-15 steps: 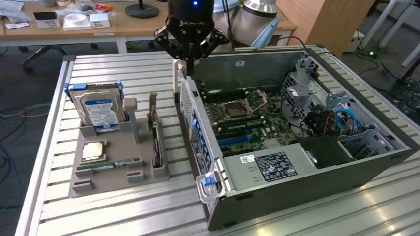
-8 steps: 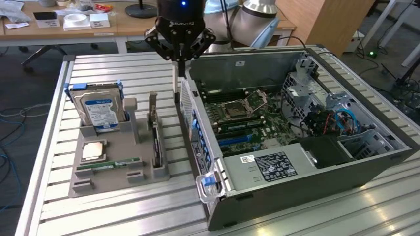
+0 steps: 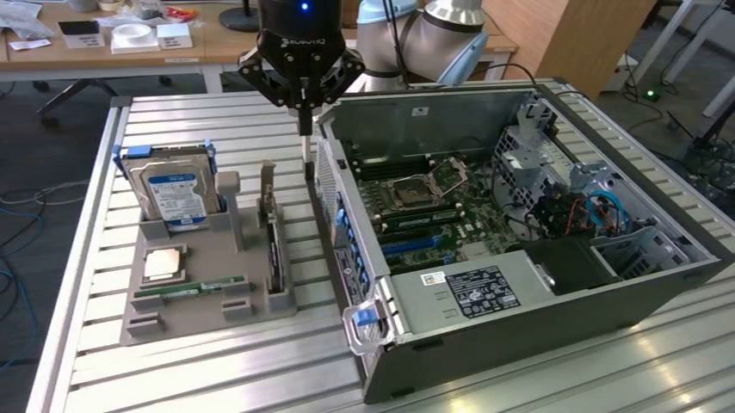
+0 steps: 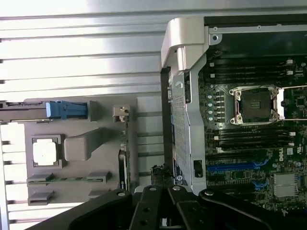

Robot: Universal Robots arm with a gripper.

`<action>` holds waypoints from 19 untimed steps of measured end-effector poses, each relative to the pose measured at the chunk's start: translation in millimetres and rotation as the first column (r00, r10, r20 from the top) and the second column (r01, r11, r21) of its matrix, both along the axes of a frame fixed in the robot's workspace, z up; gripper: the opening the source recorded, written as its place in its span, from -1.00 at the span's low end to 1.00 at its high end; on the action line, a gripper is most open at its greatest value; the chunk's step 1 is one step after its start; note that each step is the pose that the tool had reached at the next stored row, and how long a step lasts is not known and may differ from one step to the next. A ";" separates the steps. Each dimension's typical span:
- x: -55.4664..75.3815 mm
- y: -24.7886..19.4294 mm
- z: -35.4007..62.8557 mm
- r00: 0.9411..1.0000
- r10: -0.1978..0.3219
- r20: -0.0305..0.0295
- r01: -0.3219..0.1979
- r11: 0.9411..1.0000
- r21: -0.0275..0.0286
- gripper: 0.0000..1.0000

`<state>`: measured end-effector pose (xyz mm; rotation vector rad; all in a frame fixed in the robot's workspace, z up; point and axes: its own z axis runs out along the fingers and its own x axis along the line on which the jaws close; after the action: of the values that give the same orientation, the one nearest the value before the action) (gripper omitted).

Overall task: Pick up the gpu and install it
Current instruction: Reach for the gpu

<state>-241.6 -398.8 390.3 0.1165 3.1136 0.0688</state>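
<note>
The pincer (image 3: 305, 127) hangs pinched shut, holding nothing, between the grey tray (image 3: 172, 325) and the open computer case (image 3: 494, 340). The gpu (image 3: 274, 249) stands edge-on in the tray.

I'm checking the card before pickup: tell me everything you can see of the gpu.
The gpu is a thin flat card, dark with a tan-brown face, seen as a slim strip. It stands on its long edge in a slot of the grey holder, on the side nearest the computer case, with a metal bracket rising at its far end. It is not installed. The shut gripper hangs above, apart from it.
</note>
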 end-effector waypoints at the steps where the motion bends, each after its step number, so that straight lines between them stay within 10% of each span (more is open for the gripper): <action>1: -0.1 0.0 0.0 1.000 0.000 0.000 0.000 1.000 0.000 -0.79; 19: -14.1 0.0 0.0 1.000 0.000 0.000 0.000 1.000 0.000 -0.79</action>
<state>-255.7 -398.9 390.3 0.1168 3.1137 0.0687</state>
